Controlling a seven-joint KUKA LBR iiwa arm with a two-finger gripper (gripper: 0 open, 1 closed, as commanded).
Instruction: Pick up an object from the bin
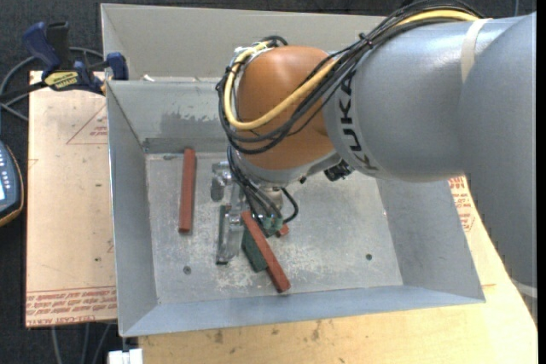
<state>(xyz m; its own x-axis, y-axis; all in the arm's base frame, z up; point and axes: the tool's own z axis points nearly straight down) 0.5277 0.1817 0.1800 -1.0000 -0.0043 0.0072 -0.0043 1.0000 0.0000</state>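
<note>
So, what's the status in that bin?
End effector low in bin centre, beside red stick lying over dark green piece. Second red stick apart, at view's left.

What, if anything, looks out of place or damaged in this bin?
Nothing stands out. The left red-brown stick lies flat by the wall; the second red-brown stick lies across a dark green piece, beside the tool.

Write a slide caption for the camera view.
Gripper down in the grey bin beside a slanted red stick and a dark green block.
</note>
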